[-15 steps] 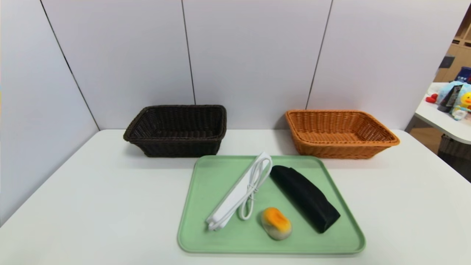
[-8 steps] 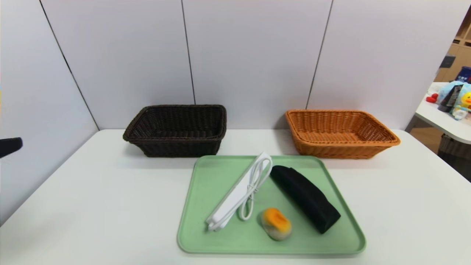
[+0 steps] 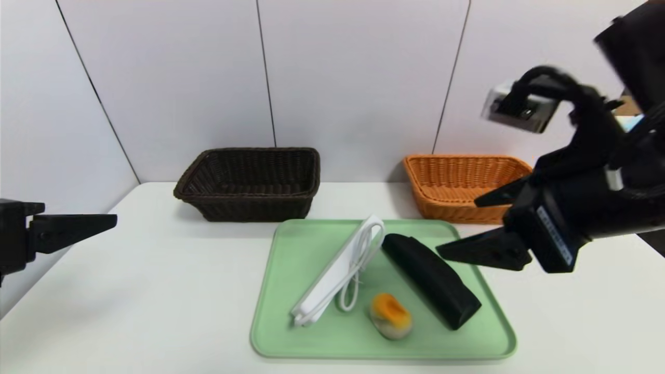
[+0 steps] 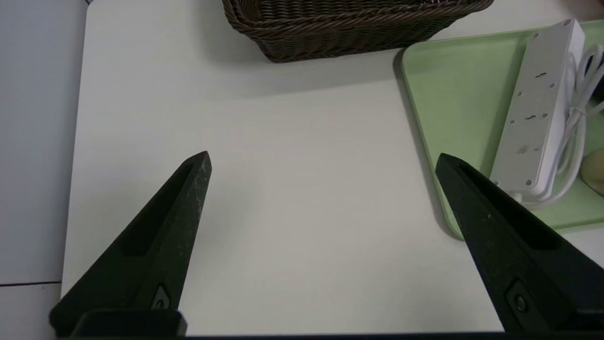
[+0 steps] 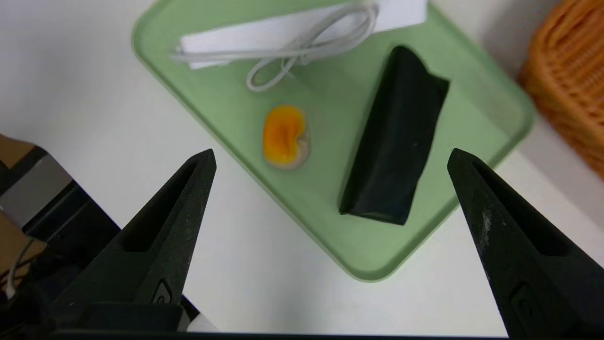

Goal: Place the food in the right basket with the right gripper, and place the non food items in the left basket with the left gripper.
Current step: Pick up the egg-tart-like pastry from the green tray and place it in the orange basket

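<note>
Tray (image 3: 291, 270) lies before two baskets (image 3: 249, 182), left and right

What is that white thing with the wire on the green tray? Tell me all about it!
It is a long white plastic power strip with small socket holes along its face. Its white cord is looped in a bundle beside it. It lies slanted on the flat green tray, left of the orange-topped food piece. Nothing is gripping it.

A white bench (image 3: 156, 291) is holding three things. A green tray (image 3: 291, 332) is sitting near the front, with a dark basket (image 3: 249, 205) and an orange basket (image 3: 447, 208) sitting behind it.
</note>
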